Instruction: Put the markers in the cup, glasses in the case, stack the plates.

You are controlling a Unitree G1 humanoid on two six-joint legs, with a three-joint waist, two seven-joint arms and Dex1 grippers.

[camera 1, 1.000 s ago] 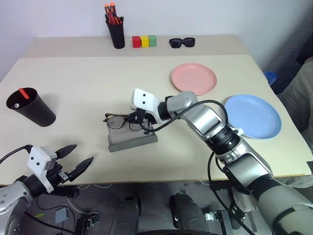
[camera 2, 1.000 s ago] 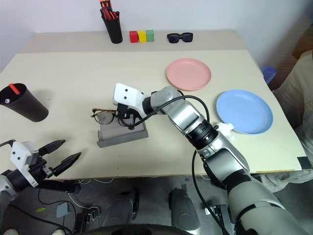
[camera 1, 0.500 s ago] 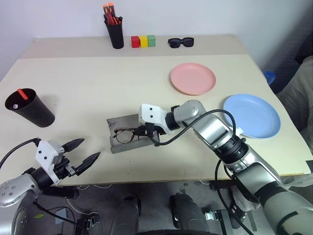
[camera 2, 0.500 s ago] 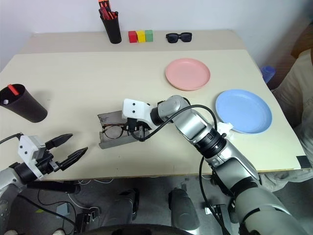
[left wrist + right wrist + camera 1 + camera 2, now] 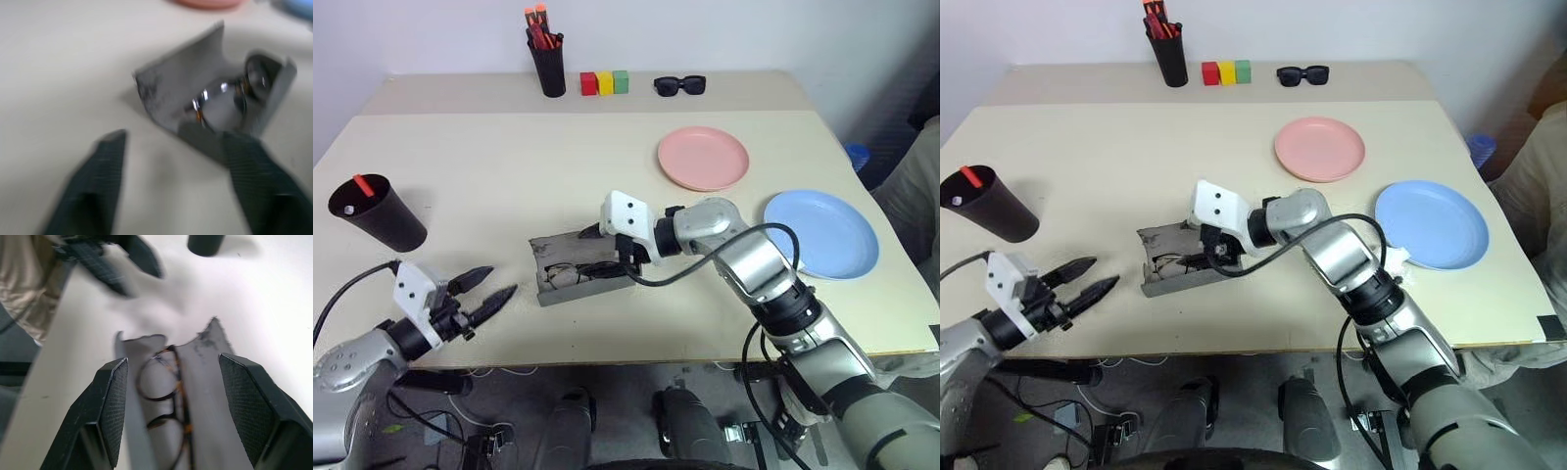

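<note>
One grey case point(image 5: 576, 268) lies open near the middle of the surface point(image 5: 489, 166), and the one pair of wire-frame glasses point(image 5: 168, 396) lies inside it, folded, lenses showing between the case's two raised sides. From the head views the glasses are only a dark tangle in the trough, hard to make out.

The right gripper point(image 5: 171, 382) hangs just above the case with its two fingers well apart, one to either side of the glasses and touching neither. The left gripper point(image 5: 480, 292) hovers near the front edge of the surface, to the left of the case and apart from it, its two fingers spread and holding nothing. The left wrist view is blurred, though the case and the glint of the lenses can be told there.

There are two plates: the pink plate point(image 5: 702, 158) sits right of centre toward the back, and the blue plate point(image 5: 820, 233) lies nearer the right edge, the two side by side and not stacked.

One black cup point(image 5: 376, 212) stands at the far left. Two markers point(image 5: 354, 194) poke from it, a red cap clearly, the other just a pale tip at the rim.

Along the back stand one black pen pot point(image 5: 547, 67) with red and orange pens, three small blocks point(image 5: 605, 82) in red, yellow and green, and one pair of black sunglasses point(image 5: 679, 85).
</note>
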